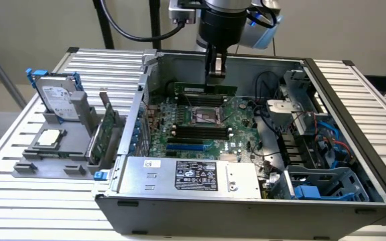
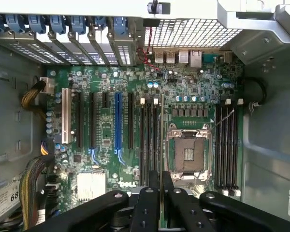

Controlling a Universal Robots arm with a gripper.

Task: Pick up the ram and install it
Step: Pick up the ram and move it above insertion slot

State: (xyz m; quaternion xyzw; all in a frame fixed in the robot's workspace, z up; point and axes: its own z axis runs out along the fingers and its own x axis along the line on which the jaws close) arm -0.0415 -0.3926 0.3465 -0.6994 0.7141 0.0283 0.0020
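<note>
**Ram pinched over the motherboard, slots on both sides of the socket**

An open computer case (image 1: 247, 216) lies on the slatted table (image 1: 12, 201). Inside it, the power supply (image 1: 193, 175) lies along the near edge of the motherboard (image 1: 200, 138). A blue drive cage (image 1: 323, 186) and loose cables (image 1: 330, 138) crowd the board towards the exterior view's right. Outside the case, at the exterior view's left, a grey holder (image 1: 45, 165) carries a hard drive (image 1: 54, 98) with blue rails, an upright expansion card (image 1: 104, 131) and a processor chip (image 1: 49, 137).

The arm (image 1: 223, 22) reaches down into the case from above. Its jaws are pressed together on the ram (image 1: 206, 89), gripping its top edge near mid-length. The stick hangs level over the board, just beyond the empty CPU socket (image 1: 205, 116).

In the wrist view the ram (image 2: 162, 125) appears edge-on as a thin line between the black fingers (image 2: 149, 203). It runs along the bank of memory slots (image 2: 150, 137) just beside the socket, and a second bank (image 2: 227, 145) lies on the socket's other side. Whether its lower edge touches a slot I cannot tell.
</note>
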